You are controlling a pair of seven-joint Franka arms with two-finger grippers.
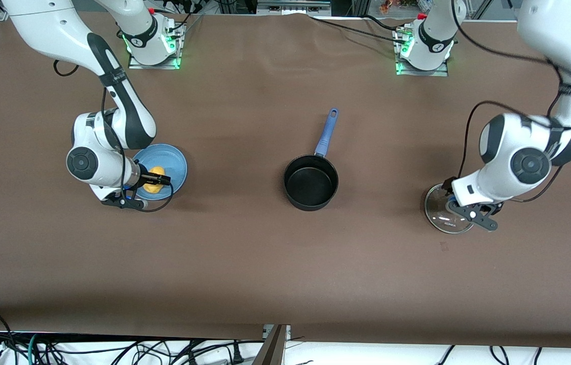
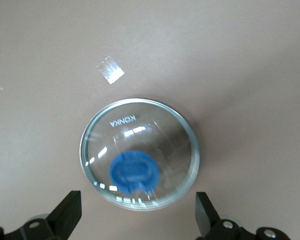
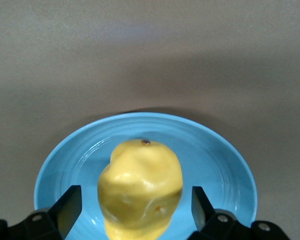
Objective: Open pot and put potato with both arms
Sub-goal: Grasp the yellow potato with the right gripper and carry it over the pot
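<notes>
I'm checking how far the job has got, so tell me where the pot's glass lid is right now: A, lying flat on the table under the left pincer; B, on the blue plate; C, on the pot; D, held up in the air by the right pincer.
A: the glass lid lies flat on the table below the open left pincer, and the pot stands uncovered.
</notes>
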